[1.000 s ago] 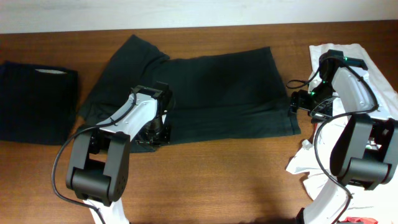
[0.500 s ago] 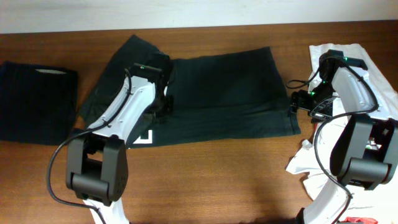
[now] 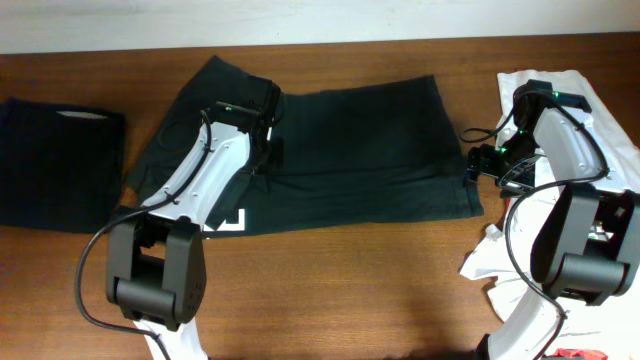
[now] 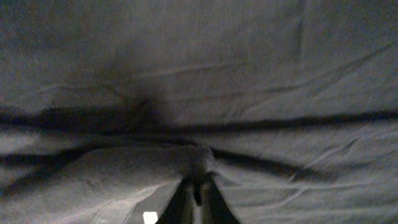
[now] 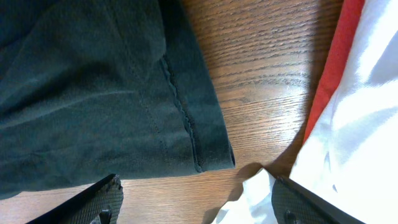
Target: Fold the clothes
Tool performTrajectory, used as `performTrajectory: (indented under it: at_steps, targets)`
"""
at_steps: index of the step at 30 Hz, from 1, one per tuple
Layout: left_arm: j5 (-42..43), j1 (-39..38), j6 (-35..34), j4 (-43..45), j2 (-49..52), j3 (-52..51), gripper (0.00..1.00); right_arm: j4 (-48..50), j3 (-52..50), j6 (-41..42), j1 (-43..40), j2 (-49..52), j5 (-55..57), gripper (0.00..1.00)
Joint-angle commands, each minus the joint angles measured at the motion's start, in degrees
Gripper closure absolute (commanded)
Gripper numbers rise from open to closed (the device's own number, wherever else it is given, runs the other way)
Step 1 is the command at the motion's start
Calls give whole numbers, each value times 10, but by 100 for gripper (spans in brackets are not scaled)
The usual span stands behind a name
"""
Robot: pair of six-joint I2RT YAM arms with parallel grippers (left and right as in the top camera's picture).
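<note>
Overhead view: the black T-shirt [image 3: 370,150] lies spread across the middle of the desk [image 3: 350,290]. One sleeve fans out at the upper left, and a white corner of print [image 3: 232,220] shows at its near left edge.
Left jaws: carried by the left arm [image 3: 215,170], they sit low over the shirt's upper left part. The left wrist view is dim, but the tips look drawn together on a small pucker of fabric [image 4: 193,158].
Right jaws: carried by the right arm [image 3: 565,140], they stand wide apart and hold nothing. They hover over bare desk just beside the shirt's stitched right hem [image 5: 180,106].
Step in hand: by my reading, the near left portion is being laid over toward the far side, with the pinched fabric about to be set down.
Doing it well: lower the pinch until the cloth lies flat and release without dragging. This thin fabric would bunch if pulled sideways, so lift straight up afterwards. The creases fanning from the pinch want smoothing before the next fold.
Edges: the right hem lies flat and straight, a clean line for the right jaws to take. The near left edge is uneven where the print shows.
Open room: broad bare desk lies along the near side. On the left a dark folded garment [image 3: 60,165] sits just beside the sleeve. On the right a white garment [image 3: 600,120] with a red strip [image 5: 333,68] crowds the right arm, so folds are safest made inward.
</note>
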Motion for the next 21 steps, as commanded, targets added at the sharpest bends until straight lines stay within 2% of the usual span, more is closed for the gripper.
performTrajectory:
  at_steps: [1,2,3,6,10,13,15,17,19,21]
  targets:
    - [-10,5,-1,16,5,5,73,2,-3,-4,3,4,-5,20]
    - [-10,5,-1,16,5,5,61,2,-3,-4,3,4,-5,20]
    - [-11,5,-1,14,5,5,58,2,-3,-4,3,4,-5,20]
    - [-31,11,-1,-10,5,5,58,3,-3,-4,3,4,-5,20]
    - [-57,52,-73,-52,5,5,60,17,-3,-4,3,4,-5,20]
    - [-19,92,-104,-64,5,5,73,30,-3,-4,3,4,-5,20]
    - [15,110,-104,-64,5,1,74,38,-3,-4,3,4,-5,20]
    - [28,115,-96,-53,5,-12,70,45,-3,-4,3,4,-5,20]
    - [45,112,-49,-37,5,-22,69,47,-3,-4,3,4,-5,20]
    - [48,111,-31,-33,5,-24,69,51,-4,-4,3,4,-5,22]
